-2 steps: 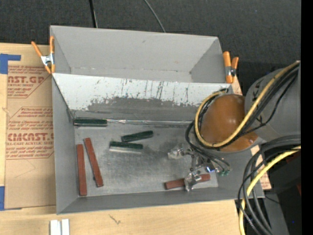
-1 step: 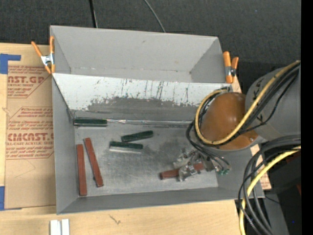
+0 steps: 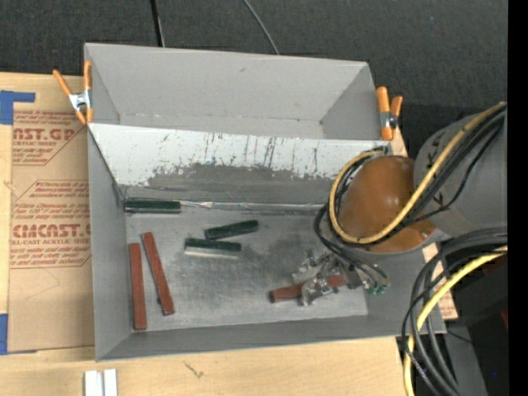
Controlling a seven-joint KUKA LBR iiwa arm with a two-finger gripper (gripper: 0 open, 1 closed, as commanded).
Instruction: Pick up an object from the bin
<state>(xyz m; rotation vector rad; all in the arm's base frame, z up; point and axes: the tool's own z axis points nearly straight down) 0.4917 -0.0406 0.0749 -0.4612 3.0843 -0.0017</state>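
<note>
Item: gripper, fingers closed across a red-brown stick, which passed between them and showed on both sides. The stick lay low at the floor of the bin, toward the front right corner, its longer end pointing left.

Above the gripper: orange wrist cover, ringed by black and yellow cables.

Mid-floor, left of the gripper and well apart from it: two dark green sticks, one just below the other, the lower resting beside a pale grey strip.

Against the back wall, left: one further dark green stick.

Front left: two red-brown bars, lying near each other, running front to back.
</note>
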